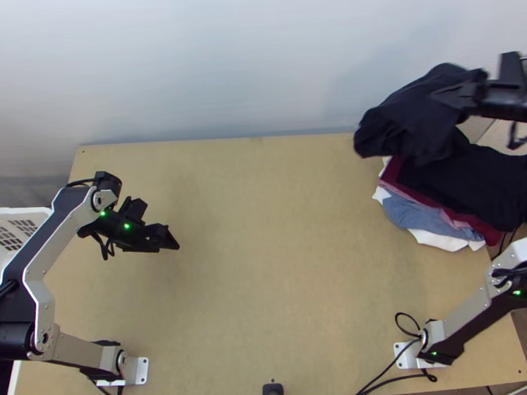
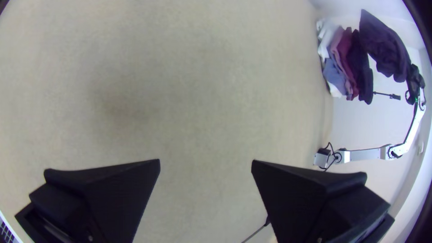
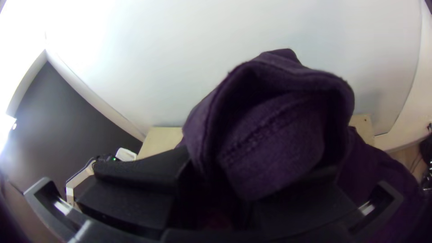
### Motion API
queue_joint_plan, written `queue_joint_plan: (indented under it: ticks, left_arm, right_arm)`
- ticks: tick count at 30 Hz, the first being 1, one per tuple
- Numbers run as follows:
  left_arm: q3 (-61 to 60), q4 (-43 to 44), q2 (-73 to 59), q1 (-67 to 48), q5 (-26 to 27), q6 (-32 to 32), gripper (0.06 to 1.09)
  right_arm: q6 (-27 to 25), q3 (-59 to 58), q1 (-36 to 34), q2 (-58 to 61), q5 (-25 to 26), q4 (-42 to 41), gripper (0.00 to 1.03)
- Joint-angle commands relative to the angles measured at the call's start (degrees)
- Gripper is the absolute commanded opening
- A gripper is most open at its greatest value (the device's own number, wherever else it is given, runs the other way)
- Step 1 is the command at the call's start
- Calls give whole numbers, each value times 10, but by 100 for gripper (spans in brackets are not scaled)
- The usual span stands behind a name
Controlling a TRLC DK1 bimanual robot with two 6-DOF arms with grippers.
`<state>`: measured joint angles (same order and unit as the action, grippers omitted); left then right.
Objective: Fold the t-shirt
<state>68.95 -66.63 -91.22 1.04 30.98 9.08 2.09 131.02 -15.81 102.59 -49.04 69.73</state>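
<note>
1. T-shirt point(image 1: 411, 119): dark, doubled over in layers, held up above the pile point(image 1: 414, 213) at the table's point(image 1: 281, 267) far right corner. Can't tell if its lower edge touches the black garment point(image 1: 486, 186) on top.
2. Right gripper point(image 1: 451, 97): clamped on the t-shirt, cloth bunched at the fingers and drooping off them.
3. Left gripper point(image 2: 205, 163): jaws wide, nothing between them, over the table's left part.
4. Step in hand: reads as stacking, folding probably done. Can't confirm from the fold alone.
5. Next move: line the shirt up with the pile, lower it flat, then release and back straight off. Left isn't needed for that.
6. Risk: letting go high or off-centre could open the fold or skew the pile.
</note>
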Motion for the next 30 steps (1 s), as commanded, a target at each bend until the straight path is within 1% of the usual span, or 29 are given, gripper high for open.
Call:
queue_joint_plan:
  ticks: [1,6,7,14,19,22,24,28,30]
  left_arm:
    - [0,8,-12,1,-1,2,104]
    - [1,12,-20,-6,-2,1,104]
    - [1,12,-22,-8,-2,1,104]
    - [-1,19,-24,-10,-4,0,104]
    - [-1,20,-25,-14,-4,-3,104]
    - [-3,21,-25,-19,-5,-6,104]
    - [-3,22,-25,-24,-4,-9,104]
    - [-6,33,-26,-36,-5,-21,104]
    - [-7,38,-26,-42,-5,-27,104]
  right_arm:
    - [-5,26,-88,-11,-43,14,3]
    - [-12,16,-161,-2,-85,17,3]
    - [-24,12,-167,-2,-87,29,3]
    - [-136,-34,-207,2,-87,116,3]
    - [-247,-48,-260,57,-84,226,3]
    - [-279,-66,-299,88,-81,255,3]
    - [-318,-65,-317,110,-74,280,3]
    - [-342,-64,-328,127,-44,278,3]
    - [-341,-63,-337,137,-32,269,3]
